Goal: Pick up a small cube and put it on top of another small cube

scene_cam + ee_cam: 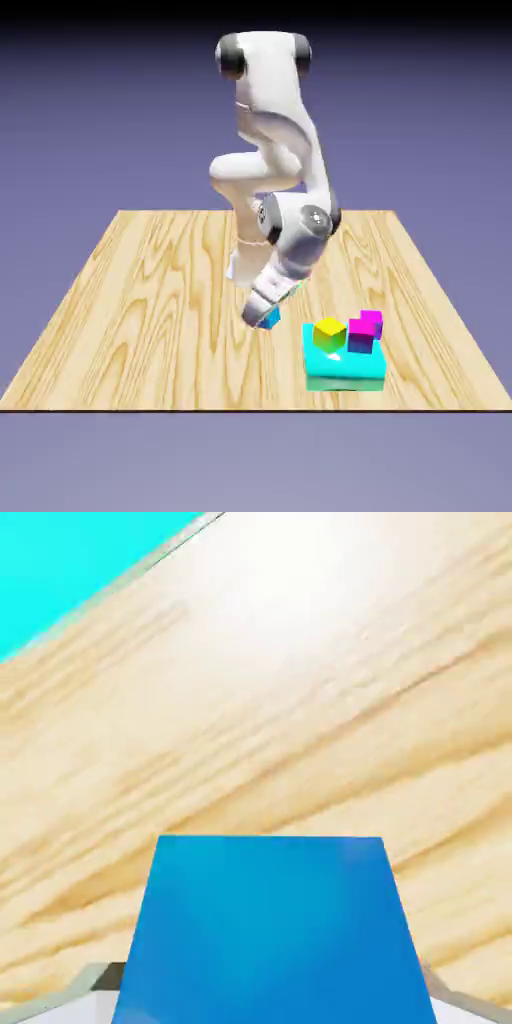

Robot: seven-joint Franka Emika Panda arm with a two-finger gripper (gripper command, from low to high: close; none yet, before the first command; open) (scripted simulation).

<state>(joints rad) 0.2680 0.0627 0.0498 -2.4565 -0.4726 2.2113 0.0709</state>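
Blue cube between the clenched fingers (snugly gripped), near the cyan block on the wooden table.

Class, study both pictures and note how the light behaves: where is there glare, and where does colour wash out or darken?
Exterior view: white shine on the cyan block's top, dark band along the upper backdrop, magenta cubes' fronts darker than their tops. Hand view: broad white glare bleaching the table's grain; blue cube softly shaded, without sharp highlight.
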